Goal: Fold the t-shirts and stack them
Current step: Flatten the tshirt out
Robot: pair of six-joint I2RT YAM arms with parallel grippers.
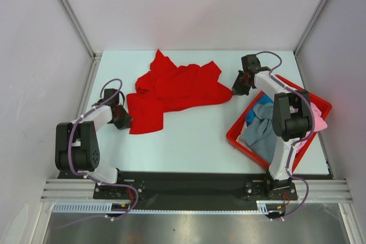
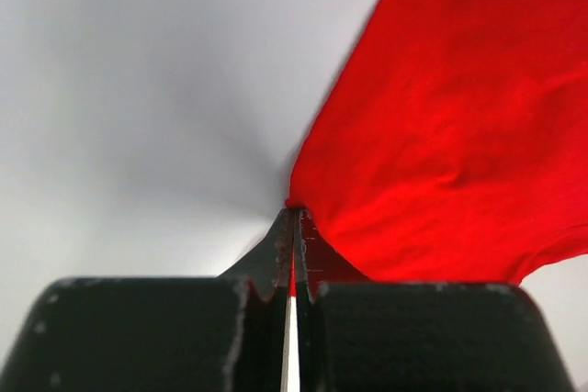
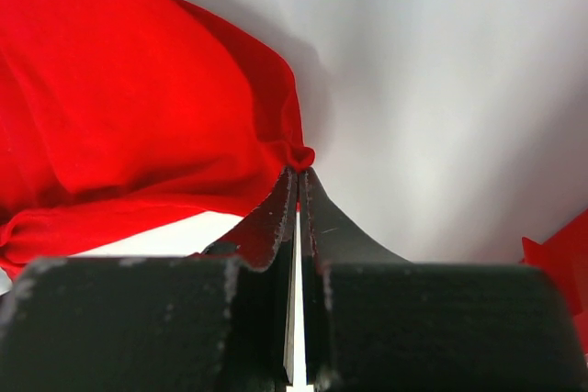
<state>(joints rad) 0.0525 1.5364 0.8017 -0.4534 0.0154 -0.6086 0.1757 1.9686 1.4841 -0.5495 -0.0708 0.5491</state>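
A large bright red t-shirt [image 1: 171, 87] lies crumpled across the middle of the white table. My left gripper [image 1: 127, 119] is shut on its lower left corner; in the left wrist view the red cloth [image 2: 450, 117] spreads up and right from the pinched tips [image 2: 296, 213]. My right gripper [image 1: 234, 91] is shut on the shirt's right edge; in the right wrist view the cloth [image 3: 138, 98] bunches at the tips [image 3: 299, 172]. A grey-blue shirt [image 1: 260, 132], a blue one [image 1: 263, 108] and a pink one [image 1: 319, 124] lie in the bin.
A rigid red plastic bin [image 1: 234, 135] sits at the right side of the table, under the right arm; its corner shows in the right wrist view [image 3: 560, 263]. White walls enclose the table on three sides.
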